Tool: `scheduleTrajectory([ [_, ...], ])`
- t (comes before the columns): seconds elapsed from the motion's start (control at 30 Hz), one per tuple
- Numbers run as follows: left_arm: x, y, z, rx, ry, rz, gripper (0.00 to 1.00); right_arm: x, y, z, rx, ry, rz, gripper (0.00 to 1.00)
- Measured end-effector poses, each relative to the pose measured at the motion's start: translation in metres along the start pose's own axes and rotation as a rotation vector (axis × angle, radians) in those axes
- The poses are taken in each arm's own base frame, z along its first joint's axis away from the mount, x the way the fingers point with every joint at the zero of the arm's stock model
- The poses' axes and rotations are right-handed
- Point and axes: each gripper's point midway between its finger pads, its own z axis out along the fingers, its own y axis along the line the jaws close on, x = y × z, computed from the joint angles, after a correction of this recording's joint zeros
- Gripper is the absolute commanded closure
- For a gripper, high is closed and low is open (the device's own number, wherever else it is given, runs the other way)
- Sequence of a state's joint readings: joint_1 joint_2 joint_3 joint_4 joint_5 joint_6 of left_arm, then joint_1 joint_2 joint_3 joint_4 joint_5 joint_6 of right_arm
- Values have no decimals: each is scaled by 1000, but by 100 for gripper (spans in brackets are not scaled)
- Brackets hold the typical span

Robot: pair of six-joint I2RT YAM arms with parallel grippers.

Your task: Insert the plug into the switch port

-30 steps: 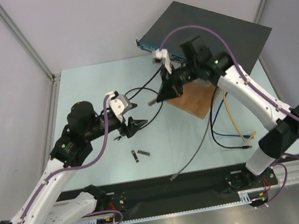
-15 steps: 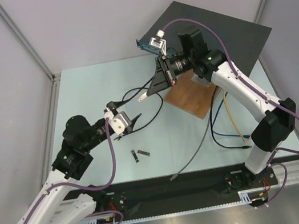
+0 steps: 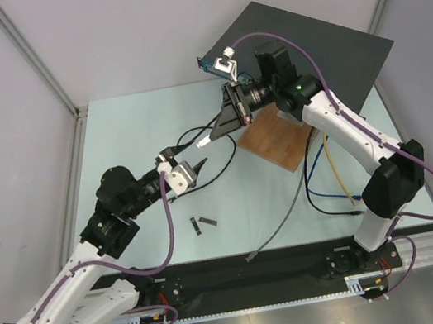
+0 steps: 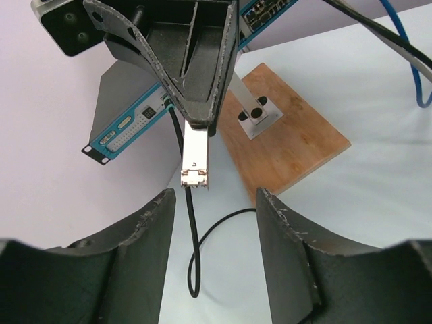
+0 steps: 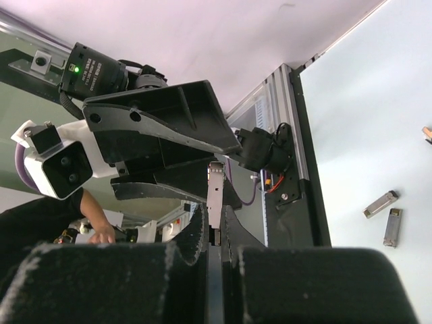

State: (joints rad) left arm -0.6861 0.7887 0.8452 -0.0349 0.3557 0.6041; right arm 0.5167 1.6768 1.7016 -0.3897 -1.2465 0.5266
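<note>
Plug [image 4: 195,158] in right end effector [image 4: 200,120], left end effector [image 4: 214,202] now nearer

Pale lilac walls [image 3: 16,122], aluminium corner posts [image 3: 30,56], pale blue-green tabletop [image 3: 126,127]

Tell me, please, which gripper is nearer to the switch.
Right. The right gripper, shut on the plug, is a short way in front of the switch and its blue face; the left gripper is open farther left over the table, beyond the plug.
</note>
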Motion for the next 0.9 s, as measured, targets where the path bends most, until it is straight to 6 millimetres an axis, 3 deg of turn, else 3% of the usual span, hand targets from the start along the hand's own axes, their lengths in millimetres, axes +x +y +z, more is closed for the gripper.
scheduleTrajectory([
  [0.07, 2, 1, 3, -9, 8, 1, 53, 2, -1, 2, -1, 5, 10, 100],
  [0.33, -1, 9, 5, -53, 5, 14, 57, 5, -5, 3, 6, 8, 26, 100],
  [0.73, 4, 2, 11, -32, 21, 17, 80, 10, -9, 5, 7, 15, 54, 100],
  [0.8, 5, 1, 12, -29, 25, 15, 90, 10, -10, 4, 9, 15, 56, 100],
  [0.87, 6, 0, 12, -25, 29, 15, 100, 10, -11, 4, 9, 15, 57, 82],
  [0.9, 6, 0, 12, -25, 30, 14, 100, 10, -11, 4, 9, 14, 59, 74],
])
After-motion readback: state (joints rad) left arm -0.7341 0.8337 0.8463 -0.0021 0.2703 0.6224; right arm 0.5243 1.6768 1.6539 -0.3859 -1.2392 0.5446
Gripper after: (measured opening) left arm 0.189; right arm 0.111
